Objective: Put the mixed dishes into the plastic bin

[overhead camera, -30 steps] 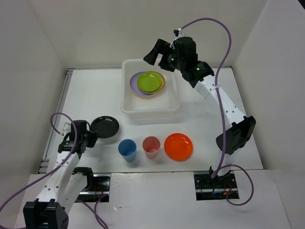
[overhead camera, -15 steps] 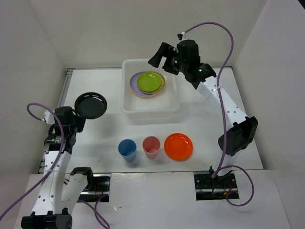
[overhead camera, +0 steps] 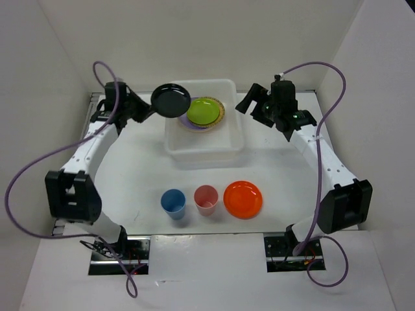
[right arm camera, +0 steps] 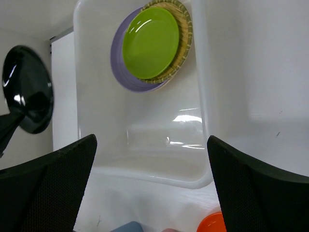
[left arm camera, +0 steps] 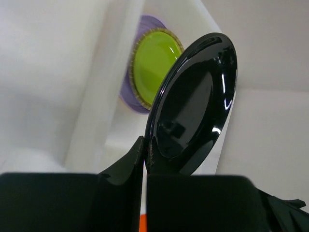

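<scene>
Three white walls (overhead camera: 194, 39) close in a white table (overhead camera: 130, 168). At its far middle sits the bin (overhead camera: 206, 155), a white translucent tub with rounded corners, and in the bin's far half lies a stack of plates: a lime plate (overhead camera: 205, 110) on top, a tan plate (overhead camera: 223, 111) showing only its woven rim beneath it, and a lilac plate (overhead camera: 183, 116) peeking out on the left. Nearer the arms, a blue cup (overhead camera: 173, 202), a pink cup (overhead camera: 206, 198) and an orange plate (overhead camera: 243, 198) stand in a row on the table, close together. The black plate (overhead camera: 171, 100) is glossy, round and shallow, with bright glints on its face; it hangs in the air over the bin's far-left corner, pinched at its rim by the left gripper (overhead camera: 150, 107). The right gripper (overhead camera: 251, 103) hovers just past the bin's right rim, fingers spread wide and holding nothing.
</scene>
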Robot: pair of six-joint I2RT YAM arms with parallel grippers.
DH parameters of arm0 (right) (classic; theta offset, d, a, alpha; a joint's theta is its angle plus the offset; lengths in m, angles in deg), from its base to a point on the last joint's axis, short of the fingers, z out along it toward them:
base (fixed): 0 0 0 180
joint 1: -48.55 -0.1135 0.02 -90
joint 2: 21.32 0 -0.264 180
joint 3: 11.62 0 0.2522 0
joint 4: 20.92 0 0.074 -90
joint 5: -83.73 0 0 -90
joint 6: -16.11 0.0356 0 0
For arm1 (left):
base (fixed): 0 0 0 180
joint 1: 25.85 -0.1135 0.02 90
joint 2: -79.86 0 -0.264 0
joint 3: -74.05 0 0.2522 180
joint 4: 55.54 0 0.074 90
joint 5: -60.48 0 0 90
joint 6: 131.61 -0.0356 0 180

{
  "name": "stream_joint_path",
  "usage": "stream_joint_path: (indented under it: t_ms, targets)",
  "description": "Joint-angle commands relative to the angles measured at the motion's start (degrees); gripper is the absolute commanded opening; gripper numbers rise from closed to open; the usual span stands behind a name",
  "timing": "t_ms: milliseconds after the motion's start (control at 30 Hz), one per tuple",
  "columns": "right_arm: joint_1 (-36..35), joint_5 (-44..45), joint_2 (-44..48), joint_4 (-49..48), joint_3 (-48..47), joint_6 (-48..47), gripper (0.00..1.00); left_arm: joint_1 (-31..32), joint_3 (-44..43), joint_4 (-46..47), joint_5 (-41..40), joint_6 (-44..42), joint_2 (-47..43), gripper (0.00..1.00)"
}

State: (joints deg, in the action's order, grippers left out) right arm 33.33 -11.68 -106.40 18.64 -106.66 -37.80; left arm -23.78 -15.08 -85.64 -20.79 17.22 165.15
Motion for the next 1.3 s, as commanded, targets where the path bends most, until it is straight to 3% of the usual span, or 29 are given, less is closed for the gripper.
stream_joint_path:
  t_ms: [0,300,633,867,933,1000,1067,1167,1267]
  targets:
    - [-0.4,3.4,4.9,-0.8,2.9,-0.5,1.0,3.6,-9.8,3.8,6.3,-4.2,7.1,0.0]
    - [2.0,4.7,11.2,1.1,13.9,-0.5,1.0,9.4,-33.9,-6.7,2.8,-11.6,29.7,0.0]
    - [2.0,3.1,13.6,1.1,15.7,-2.2,1.0,12.6,-45.8,-13.3,-2.3,-12.9,43.8,0.0]
    - [2.0,0.0,14.1,1.7,16.9,-4.5,1.0,15.4,-62.1,-23.8,-7.4,-16.3,54.6,0.01]
    - [2.0,-1.5,14.2,1.7,18.7,-6.4,1.0,16.0,-62.8,-23.8,-7.4,-16.3,55.1,0.12]
    - [1.5,-3.8,15.3,1.7,19.6,-8.7,1.0,16.0,-63.6,-23.8,-8.0,-16.3,55.2,0.17]
    - [0.9,-3.8,15.8,2.5,20.2,-10.2,1.0,16.0,-64.9,-25.0,-9.3,-16.3,55.2,0.31]
    - [-2.4,-3.8,16.5,4.9,20.2,-12.4,1.0,16.0,-71.0,-27.2,-9.9,-16.3,57.4,0.33]
    - [-7.6,-2.4,17.1,7.2,19.1,-13.0,0.88,16.0,-82.8,-34.4,-10.7,-17.4,61.5,0.38]
